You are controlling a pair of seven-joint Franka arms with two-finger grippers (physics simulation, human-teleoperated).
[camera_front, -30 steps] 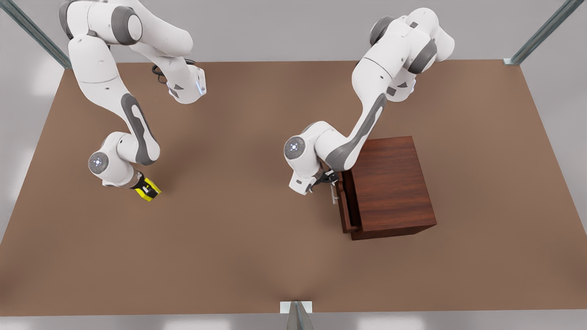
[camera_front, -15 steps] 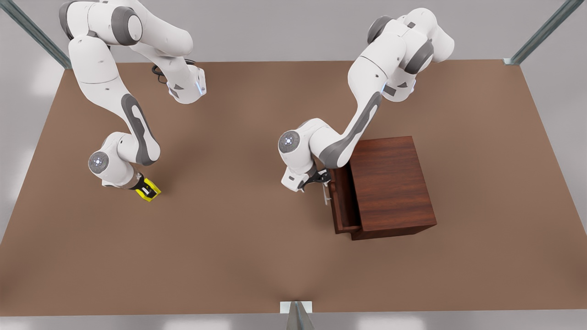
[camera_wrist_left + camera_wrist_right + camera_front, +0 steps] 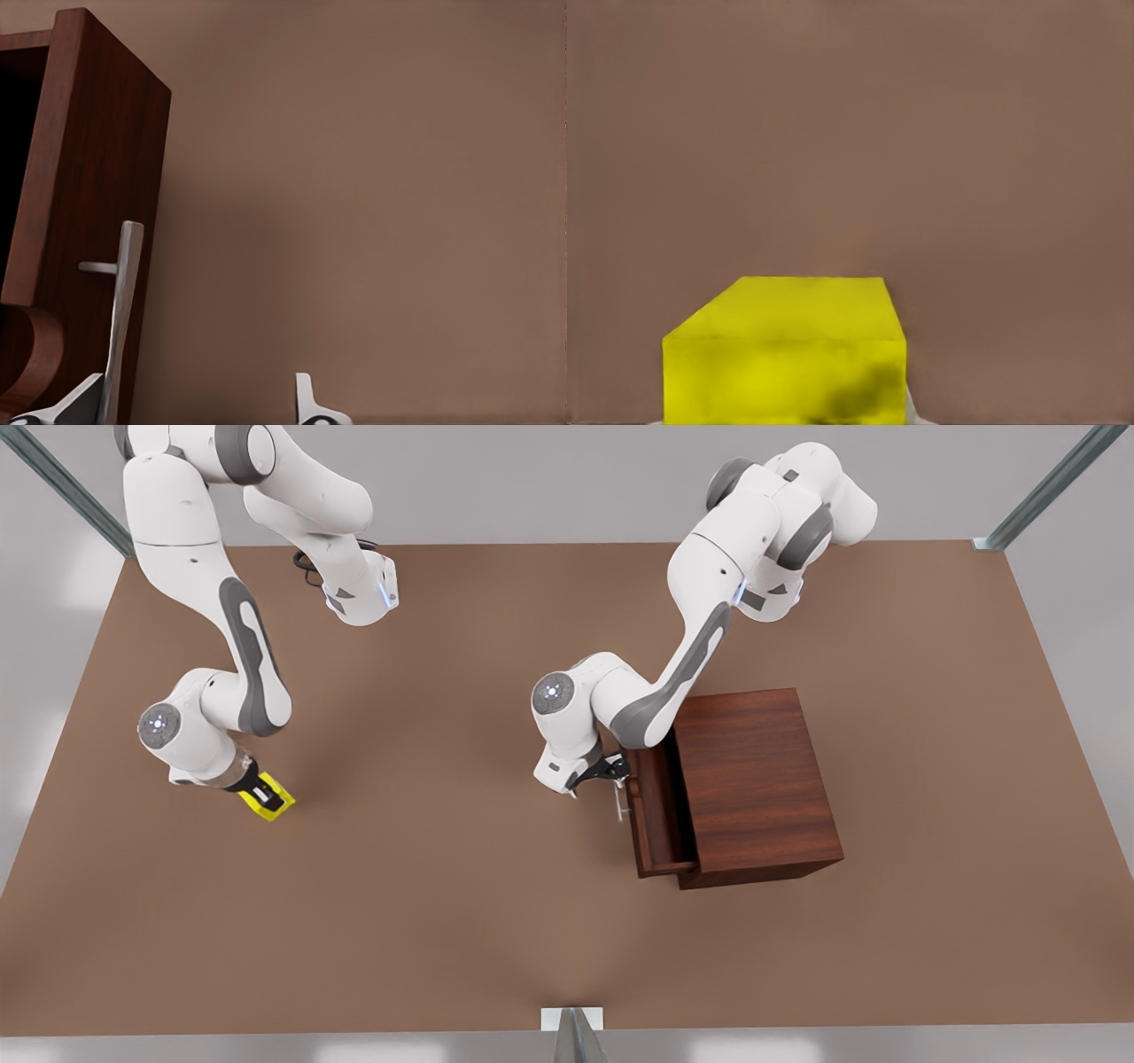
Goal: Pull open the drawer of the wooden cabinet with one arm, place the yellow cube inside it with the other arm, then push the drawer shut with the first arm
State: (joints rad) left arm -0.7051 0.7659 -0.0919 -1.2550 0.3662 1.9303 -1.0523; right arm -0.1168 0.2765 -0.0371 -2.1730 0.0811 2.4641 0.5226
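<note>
The wooden cabinet (image 3: 753, 779) stands at the front view's right, and its drawer (image 3: 651, 815) is pulled partly out toward the front view's left. My left gripper (image 3: 611, 772) is at the drawer's silver handle (image 3: 617, 802). In the left wrist view the handle (image 3: 122, 310) lies between spread fingers (image 3: 306, 403), close against the other one, in front of the drawer front (image 3: 89, 177). At the front view's left, my right gripper (image 3: 259, 790) is shut on the yellow cube (image 3: 268, 797), which is close up in the right wrist view (image 3: 784, 354).
The brown table (image 3: 443, 886) stretches wide between the two arms and in front of the cabinet. Metal frame posts (image 3: 576, 1032) stand at the table's edges and corners.
The drawer has slid farther out toward the front view's left with my left gripper at its handle. My right arm has shifted left with the yellow cube.
</note>
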